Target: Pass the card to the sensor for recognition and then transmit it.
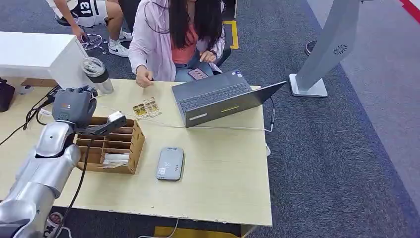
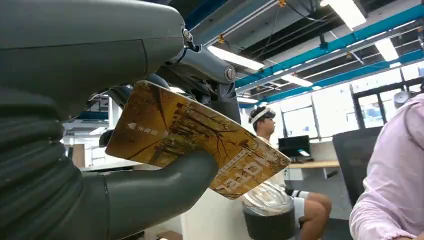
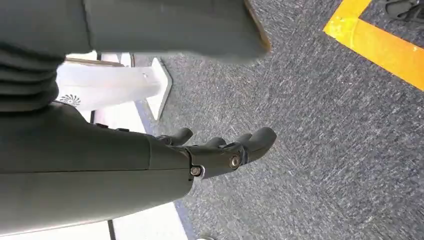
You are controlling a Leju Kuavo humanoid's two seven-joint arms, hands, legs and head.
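Above the far-left corner of the wooden card box [image 1: 111, 146], a brown card [image 2: 195, 137] is pinched in the left hand [image 1: 74, 105], presumably for carrying to the grey sensor [image 1: 170, 163] beside that box; the right hand [image 3: 220, 150], loosely spread, holds nothing.

Golden-brown tree-patterned card [image 2: 200, 145], grey sensor [image 1: 170, 163], pale wooden table [image 1: 223, 173] (yellow-striped carpet [image 3: 380, 45])

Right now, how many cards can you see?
3 at least: one gold card pinched in the left robot hand above the wooden box, and two lying on the table near the laptop. The white ones in the box may be more.
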